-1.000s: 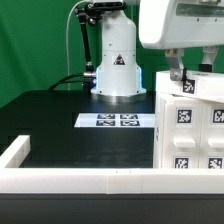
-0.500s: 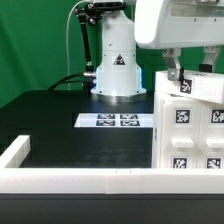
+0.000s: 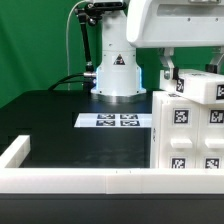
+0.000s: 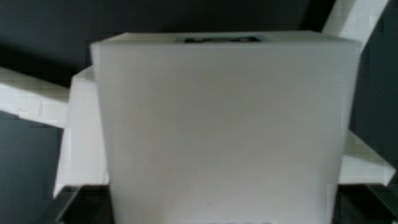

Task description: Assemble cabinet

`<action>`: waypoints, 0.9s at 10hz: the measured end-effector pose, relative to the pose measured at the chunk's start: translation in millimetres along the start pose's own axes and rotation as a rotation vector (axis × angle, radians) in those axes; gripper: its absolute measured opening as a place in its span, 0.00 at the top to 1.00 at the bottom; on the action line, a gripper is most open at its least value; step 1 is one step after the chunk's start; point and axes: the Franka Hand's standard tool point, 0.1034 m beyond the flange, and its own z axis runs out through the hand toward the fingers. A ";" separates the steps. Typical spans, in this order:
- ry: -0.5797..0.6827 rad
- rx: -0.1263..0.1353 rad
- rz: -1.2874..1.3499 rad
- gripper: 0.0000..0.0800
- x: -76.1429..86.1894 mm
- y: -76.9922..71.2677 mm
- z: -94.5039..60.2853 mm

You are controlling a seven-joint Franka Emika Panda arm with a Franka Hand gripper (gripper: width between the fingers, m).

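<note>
Large white cabinet (image 3: pixel 188 128) standing upright near the tabletop's (image 3: pixel 70 130) front corner on the exterior view's right, tagged faces turned toward the camera, base close behind the low white rail (image 3: pixel 110 179) running along the front edge. Probably parked there to keep it steady and within easy reach from above. Arm's white housing hanging directly over the cabinet top, gripper (image 3: pixel 172 78) down at the upper edge, one dark finger showing against the white plastic. Wrist view filled almost wholly by a pale block (image 4: pixel 221 125) (very close to the lens, dark slot or tag near its far end), so something white sits right under the wrist; whether cabinet top or a separate drawer block, cannot tell. Fingers: clamped on something white.

Marker board (image 3: pixel 116 121) lying flat toward the middle of the tabletop, in front of the robot base (image 3: pixel 117 70), well apart from the cabinet. Wide bare black stretch from the board out to the edge on the exterior view's left, ending at the rail's raised corner. Ample room there for swinging parts through. Tight spots likely: cabinet against front rail, and the edge on the exterior view's right, cut off by the frame.
</note>
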 end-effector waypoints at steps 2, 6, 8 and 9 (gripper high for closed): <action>0.003 0.003 0.169 0.30 0.7 -0.1 -0.1; 0.004 0.004 0.573 0.30 0.4 -2.1 0.8; 0.005 0.005 0.768 0.30 0.4 -3.6 1.1; 0.024 0.011 0.901 0.30 1.6 -5.8 0.9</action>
